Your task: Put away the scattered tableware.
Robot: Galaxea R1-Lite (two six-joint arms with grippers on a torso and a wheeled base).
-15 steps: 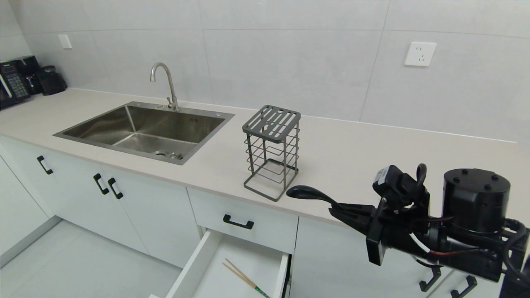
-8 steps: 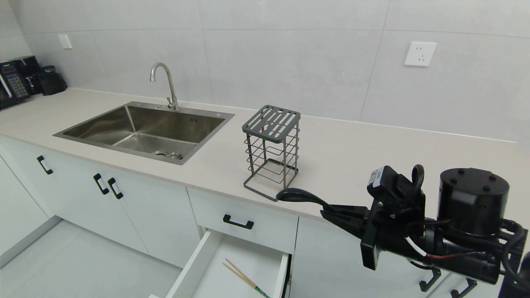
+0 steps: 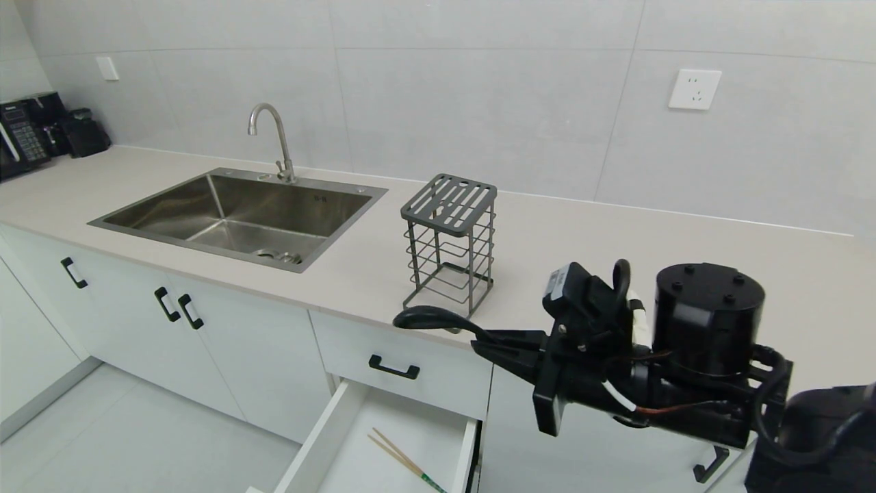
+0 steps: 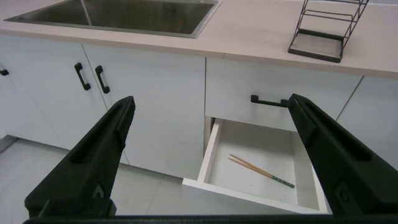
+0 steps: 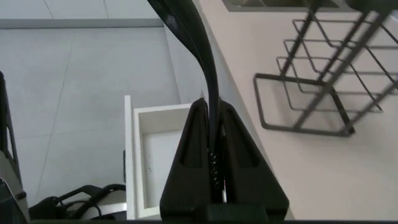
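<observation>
Right fingers clamping black spoon, carried left toward open drawer

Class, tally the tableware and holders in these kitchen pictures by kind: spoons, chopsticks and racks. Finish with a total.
Spoons: 1, black, in the right gripper
Chopsticks: 2, in the open drawer
Racks: 1, on the counter
Total: 4
</observation>
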